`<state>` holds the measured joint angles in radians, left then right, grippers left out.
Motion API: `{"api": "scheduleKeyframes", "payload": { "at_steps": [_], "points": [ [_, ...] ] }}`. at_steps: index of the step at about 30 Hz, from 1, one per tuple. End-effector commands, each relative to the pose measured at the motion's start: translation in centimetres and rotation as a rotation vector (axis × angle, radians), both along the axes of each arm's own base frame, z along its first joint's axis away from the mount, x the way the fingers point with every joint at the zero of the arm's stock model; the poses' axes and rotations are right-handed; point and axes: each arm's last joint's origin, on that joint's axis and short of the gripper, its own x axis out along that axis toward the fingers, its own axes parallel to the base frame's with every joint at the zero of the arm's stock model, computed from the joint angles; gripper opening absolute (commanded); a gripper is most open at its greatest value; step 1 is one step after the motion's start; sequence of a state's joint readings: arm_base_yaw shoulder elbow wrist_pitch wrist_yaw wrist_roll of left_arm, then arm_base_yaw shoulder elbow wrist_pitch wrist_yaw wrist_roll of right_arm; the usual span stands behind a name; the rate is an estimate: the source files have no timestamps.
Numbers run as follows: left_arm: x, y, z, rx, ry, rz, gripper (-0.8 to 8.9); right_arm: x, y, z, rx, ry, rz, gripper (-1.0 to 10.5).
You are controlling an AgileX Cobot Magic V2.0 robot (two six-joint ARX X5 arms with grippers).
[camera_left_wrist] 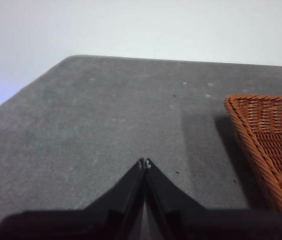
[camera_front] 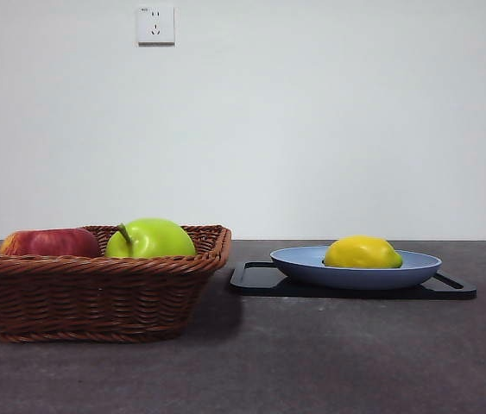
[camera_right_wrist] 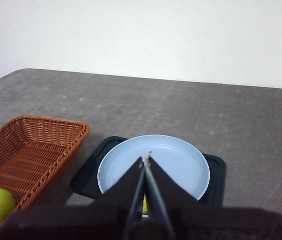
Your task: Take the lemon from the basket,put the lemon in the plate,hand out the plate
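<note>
The basket (camera_front: 96, 285) stands at left, holding only a green apple (camera_front: 150, 239) and a red apple (camera_front: 50, 243). To its right a black tray (camera_front: 255, 278) carries the plate (camera_front: 312, 267), where the lemon (camera_front: 362, 252) rests, evidently ready for handing out. The right gripper (camera_right_wrist: 146, 162) hovers short of the plate, jaws pressed together and empty; the left gripper (camera_left_wrist: 144, 163), likewise closed, is on the move.
</note>
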<state>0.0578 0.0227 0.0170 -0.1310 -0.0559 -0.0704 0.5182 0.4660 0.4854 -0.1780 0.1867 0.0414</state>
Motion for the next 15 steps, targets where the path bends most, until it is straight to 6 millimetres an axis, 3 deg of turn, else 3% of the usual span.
{"api": "scheduleKeyframes", "payload": {
  "at_steps": [1, 15],
  "points": [
    [-0.12, 0.02, -0.63, -0.035, 0.031, 0.005, 0.08, -0.04, 0.06, 0.39, 0.023, -0.016, 0.001, 0.0],
    [-0.11, 0.00, -0.60, -0.011, 0.031, -0.004, 0.08, -0.04, 0.06, 0.40, 0.023, -0.017, 0.001, 0.0]
  ]
}}
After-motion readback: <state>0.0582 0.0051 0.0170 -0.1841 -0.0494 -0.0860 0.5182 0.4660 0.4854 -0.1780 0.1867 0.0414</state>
